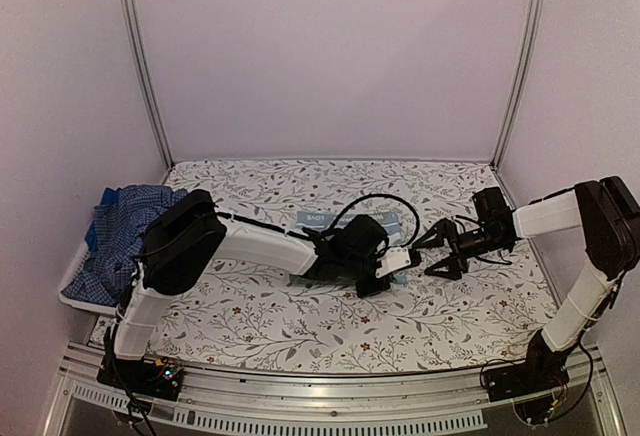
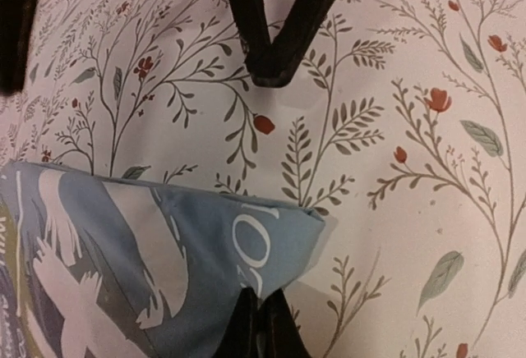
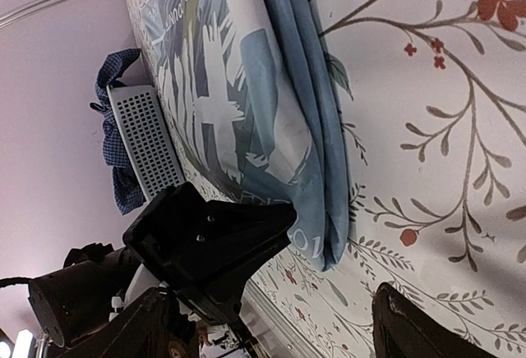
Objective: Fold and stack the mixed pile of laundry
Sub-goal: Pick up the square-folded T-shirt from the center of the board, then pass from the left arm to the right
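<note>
The shirt (image 3: 246, 87) lies folded at frame centre in the top view, on the floral worktop (image 1: 300, 326). It's light blue with a white print, thin and soft by the look, its layers stacked with a rounded fold edge. The left gripper (image 2: 256, 325) is pinched closed on that edge near a corner. The right gripper (image 1: 437, 253) hangs just beside it, jaws wide, holding nothing. This cloth looks light and limp. It would likely sag and slip out of its fold if lifted by one corner, so I'd take it at two corners of the same edge, through all layers. The rest of the pile sits at far left in the white perforated basket (image 3: 148, 140), with a dark checked shirt (image 1: 125, 231) crumpled on top, surely just as floppy.
</note>
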Action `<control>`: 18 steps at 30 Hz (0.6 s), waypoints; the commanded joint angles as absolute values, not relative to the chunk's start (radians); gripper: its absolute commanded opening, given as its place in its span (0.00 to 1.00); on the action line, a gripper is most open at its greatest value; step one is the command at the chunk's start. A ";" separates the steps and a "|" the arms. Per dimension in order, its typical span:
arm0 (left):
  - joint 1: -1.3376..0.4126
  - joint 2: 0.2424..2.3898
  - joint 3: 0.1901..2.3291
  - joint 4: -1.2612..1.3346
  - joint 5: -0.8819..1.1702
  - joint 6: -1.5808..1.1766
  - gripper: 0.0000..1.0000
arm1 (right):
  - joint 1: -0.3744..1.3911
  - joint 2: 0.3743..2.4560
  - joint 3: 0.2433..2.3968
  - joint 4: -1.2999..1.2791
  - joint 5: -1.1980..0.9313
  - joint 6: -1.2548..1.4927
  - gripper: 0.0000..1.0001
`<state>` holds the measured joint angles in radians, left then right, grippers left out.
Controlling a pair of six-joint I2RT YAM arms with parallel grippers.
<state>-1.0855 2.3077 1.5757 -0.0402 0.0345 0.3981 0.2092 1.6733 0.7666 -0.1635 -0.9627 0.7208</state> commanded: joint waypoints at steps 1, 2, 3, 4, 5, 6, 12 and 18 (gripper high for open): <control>-1.090 2.242 1.576 0.025 0.101 0.342 0.00 | 0.227 1.716 0.735 -0.079 -0.977 0.751 0.85; -1.087 2.234 1.576 0.025 0.108 0.325 0.00 | 0.240 1.740 0.731 -0.057 -0.983 0.772 0.86; -1.083 2.228 1.575 0.028 0.115 0.304 0.00 | 0.262 1.762 0.731 -0.036 -0.988 0.790 0.87; -1.079 2.221 1.569 0.030 0.121 0.292 0.00 | 0.278 1.776 0.730 -0.013 -0.992 0.805 0.88; -1.077 2.217 1.564 0.034 0.127 0.286 0.00 | 0.293 1.796 0.732 0.034 -0.994 0.837 0.90; -1.076 2.211 1.556 0.038 0.132 0.281 0.00 | 0.307 1.808 0.732 0.073 -0.995 0.857 0.90; -1.075 2.179 1.510 0.062 0.151 0.271 0.00 | 0.331 1.898 0.772 0.218 -0.970 0.977 0.88; -1.072 2.151 1.483 0.069 0.163 0.273 0.00 | 0.331 2.009 0.857 0.273 -0.969 1.047 0.78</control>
<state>-1.0779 2.2116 1.5043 0.0303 0.1307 0.2813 0.3290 1.9244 0.8093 0.2203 -1.0290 0.9810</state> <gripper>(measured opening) 0.009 0.809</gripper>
